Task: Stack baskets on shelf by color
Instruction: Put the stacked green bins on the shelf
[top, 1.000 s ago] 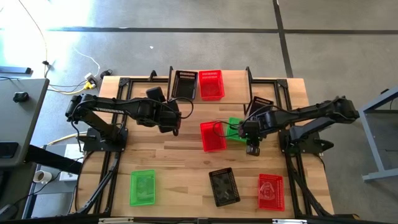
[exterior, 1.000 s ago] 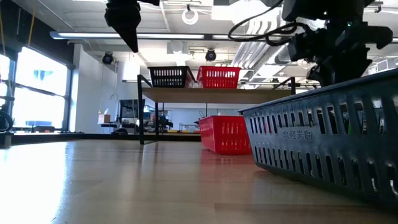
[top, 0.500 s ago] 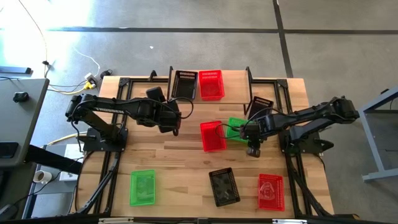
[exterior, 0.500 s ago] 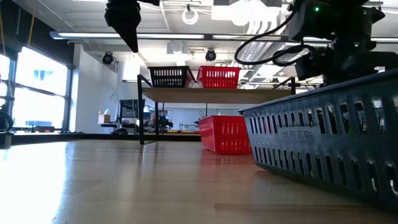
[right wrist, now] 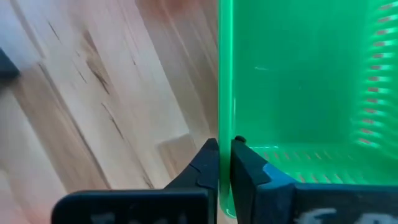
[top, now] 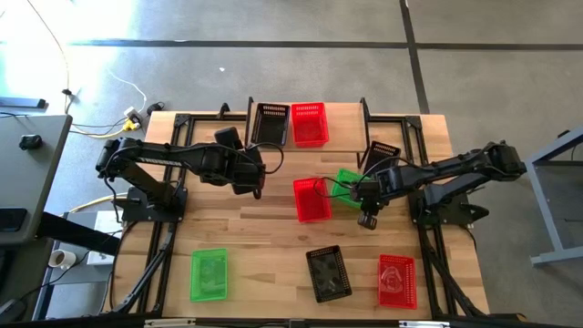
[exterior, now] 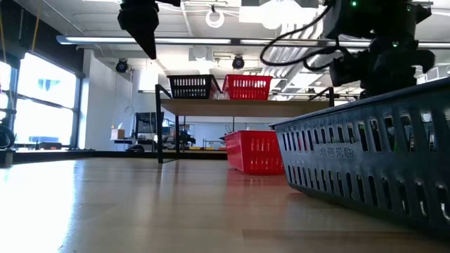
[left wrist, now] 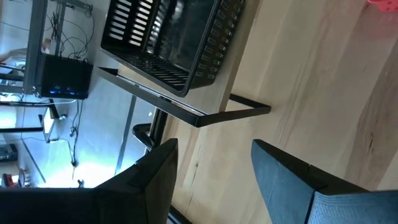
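Right jaws clamped on green basket [top: 347, 187] wall, red basket [top: 311, 199] just beside; left jaws parted, empty.

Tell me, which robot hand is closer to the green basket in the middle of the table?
The right one. The right gripper is shut on the green basket, pinching its wall. The left gripper hangs open farther off, across the red basket, near the shelf.

text: embossed marks on near black basket [exterior: 365, 151] wall (too faint to read); nothing else legible
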